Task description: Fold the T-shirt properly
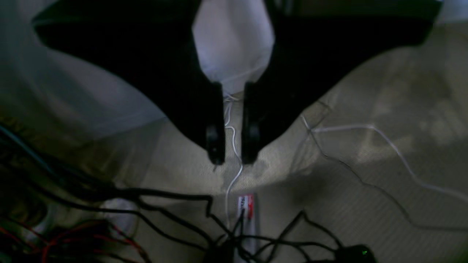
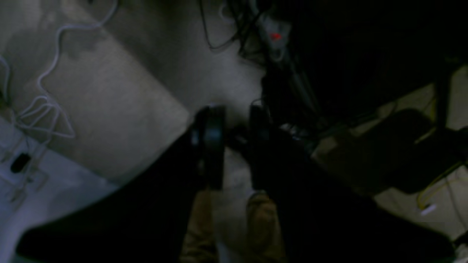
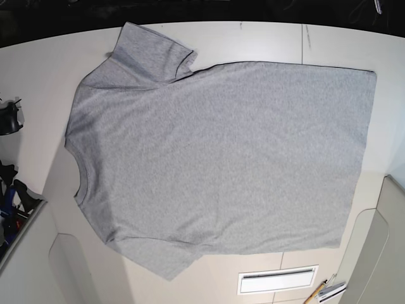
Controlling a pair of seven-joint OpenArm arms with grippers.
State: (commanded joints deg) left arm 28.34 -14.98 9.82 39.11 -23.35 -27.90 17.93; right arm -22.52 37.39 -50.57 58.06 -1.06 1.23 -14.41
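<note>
The white table carries the grey T-shirt spread flat, plain side up; just below its hem corner lie pens.

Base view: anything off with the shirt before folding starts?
Nothing damaged. The heather-grey short-sleeved T-shirt lies flat, plain side up, on the white table. One oddity: the upper sleeve looks partly folded onto itself near the body. Neither arm shows in this view.
</note>
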